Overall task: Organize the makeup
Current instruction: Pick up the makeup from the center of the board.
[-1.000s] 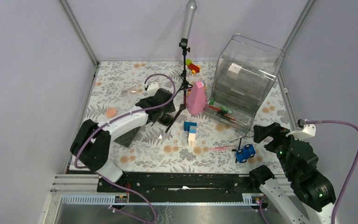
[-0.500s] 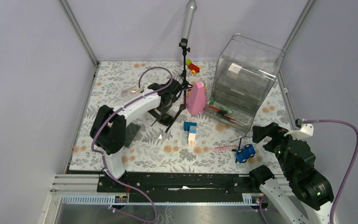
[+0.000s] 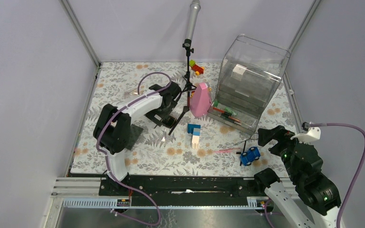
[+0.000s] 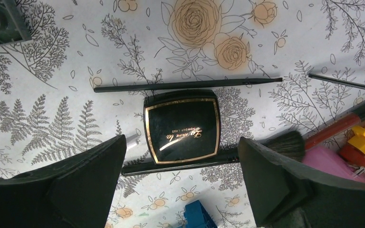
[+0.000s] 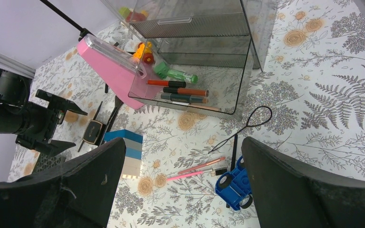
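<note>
Two arms on a floral worktop [image 3: 123,80]. Clear drawer unit [image 3: 252,76] sits upper right of the top view, its bottom drawer [image 5: 240,90] pulled out.

Left arm [image 3: 138,105] rises from its base at lower left, elbow bent at mid left, forearm reaching up-right toward frame centre, wrist tipped down. Left pincer [image 4: 181,142] hangs above the worktop, spread wide, nothing between the fingers [image 4: 100,166].

Right arm [image 3: 309,175] is folded at the lower right corner of the top view, wrist aimed up-left. Right pincer [image 5: 183,145] is also spread wide and empty, high over the worktop near its right edge.

Pink cone [image 3: 200,99] stands at centre, just left of the open drawer. Blue-white block [image 3: 194,133] is below it. Blue toy car [image 3: 250,156] is lower right of centre.

Black compact [image 4: 181,126] lies flat at the centre of the left wrist view, lid shut, gold trim, between the fingers but below them. Fluffy brush [image 4: 285,142] lies along the compact's lower edge, bristles to the right. Thin black brush [image 4: 185,84] lies just above the compact, parallel to it.

Green tube [image 5: 171,72] and red and black pencils [image 5: 185,92] lie in the open drawer. Pink pencils [image 5: 195,168] lie on the worktop just left of the car. Black loop [image 5: 254,116] lies above the car.
</note>
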`<state>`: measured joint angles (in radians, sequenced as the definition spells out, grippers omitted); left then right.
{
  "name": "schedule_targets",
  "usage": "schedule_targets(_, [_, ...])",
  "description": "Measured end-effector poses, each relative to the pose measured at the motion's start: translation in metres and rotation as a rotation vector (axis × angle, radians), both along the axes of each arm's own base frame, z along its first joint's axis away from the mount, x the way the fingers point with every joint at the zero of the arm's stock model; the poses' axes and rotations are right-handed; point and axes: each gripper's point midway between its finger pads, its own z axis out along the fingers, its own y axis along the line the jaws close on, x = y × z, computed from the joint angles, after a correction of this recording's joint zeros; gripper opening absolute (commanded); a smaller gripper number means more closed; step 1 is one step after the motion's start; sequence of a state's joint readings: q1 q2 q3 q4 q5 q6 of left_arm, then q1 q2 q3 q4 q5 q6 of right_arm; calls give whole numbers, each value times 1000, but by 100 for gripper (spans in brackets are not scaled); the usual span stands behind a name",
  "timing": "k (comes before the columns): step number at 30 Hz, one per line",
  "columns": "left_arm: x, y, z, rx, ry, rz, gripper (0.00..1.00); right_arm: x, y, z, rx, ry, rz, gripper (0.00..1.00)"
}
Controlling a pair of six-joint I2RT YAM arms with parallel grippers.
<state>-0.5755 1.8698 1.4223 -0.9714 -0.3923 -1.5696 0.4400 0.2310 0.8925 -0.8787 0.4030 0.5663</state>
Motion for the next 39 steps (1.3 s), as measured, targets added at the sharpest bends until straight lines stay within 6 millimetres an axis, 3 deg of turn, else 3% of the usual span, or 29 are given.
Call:
schedule_targets(19, [3,-5,-37,-5,78,-41,96,-1,0,0,2,-3,0,99])
schedule_targets(28, [3,-2,-44,-17,82,-31,81,-1,0,0,2,-3,0,99])
schedule_targets(35, [4,-3,-46,-31,72,-36,57,-2,-1,1,3,-8,0,99])
schedule_targets(39, [3,-3,-45,-41,52,-43,50,-3,-1,1,5,-11,0,99])
